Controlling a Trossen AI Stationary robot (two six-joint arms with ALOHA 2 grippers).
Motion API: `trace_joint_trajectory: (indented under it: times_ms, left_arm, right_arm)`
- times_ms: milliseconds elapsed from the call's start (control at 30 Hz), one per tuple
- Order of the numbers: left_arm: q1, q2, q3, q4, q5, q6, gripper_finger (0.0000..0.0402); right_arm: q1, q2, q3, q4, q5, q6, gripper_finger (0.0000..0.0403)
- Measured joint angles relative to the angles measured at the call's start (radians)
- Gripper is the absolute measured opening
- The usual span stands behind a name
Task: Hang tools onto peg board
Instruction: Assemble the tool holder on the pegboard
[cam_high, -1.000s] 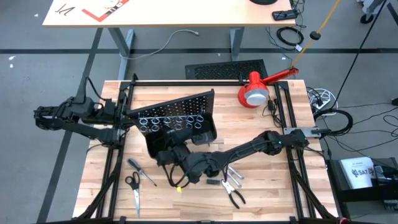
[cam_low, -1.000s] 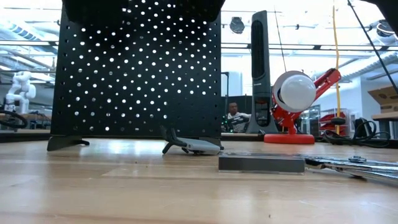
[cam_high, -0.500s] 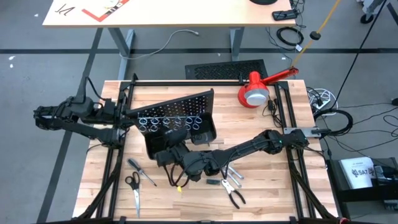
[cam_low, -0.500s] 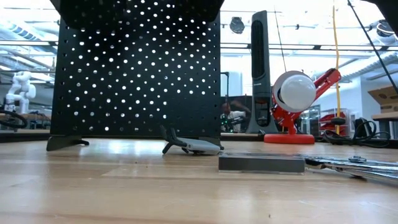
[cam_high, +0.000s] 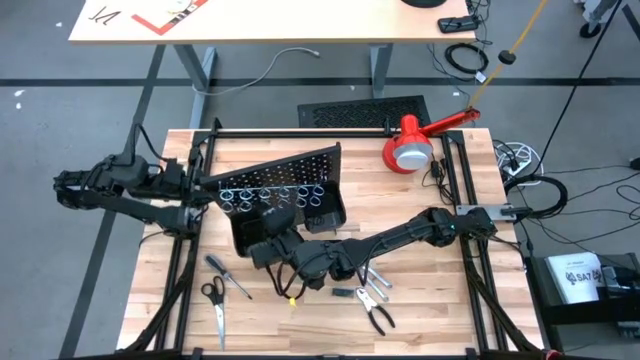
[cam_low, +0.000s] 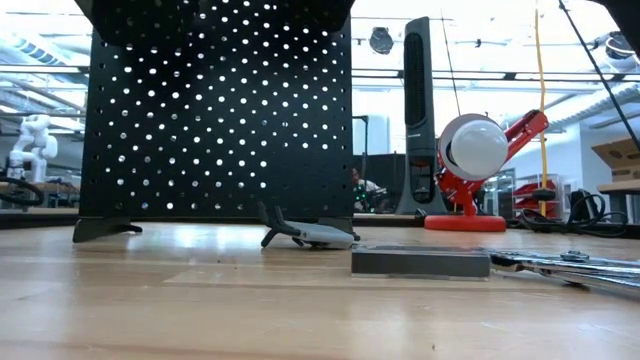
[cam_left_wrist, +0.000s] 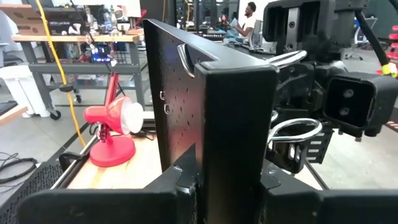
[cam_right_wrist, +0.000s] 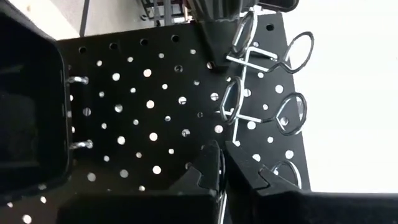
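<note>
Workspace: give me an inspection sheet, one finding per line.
Surface: wooden table, loose tools lying flat near its front edge.
Job's things: peg board propped upright with silver rings; scissors, screwdriver, pliers on the table.
Clutter: red lamp at the back right.
Grippers: left gripper clamps the board's edge; right gripper shut on a thin metal piece in front of the board.
Cables: coils beside the table's right edge.
Surroundings: slotted panel behind the table; a person far off.
</note>
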Motion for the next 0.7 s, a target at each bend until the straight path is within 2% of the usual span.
trace_joint_trajectory:
  times_ms: [367, 700]
  left_arm:
    - [0.000, -0.019, 0.000, -0.017, 0.029, 0.006, 0.0065]
    - [0.001, -0.019, 0.000, -0.019, 0.048, 0.008, 0.0065]
  right_arm:
    - [-0.005, -0.029, 0.000, -0.006, -0.052, -0.132, 0.0003]
    - [-0.007, -0.038, 0.000, -0.009, -0.056, -0.193, 0.0003]
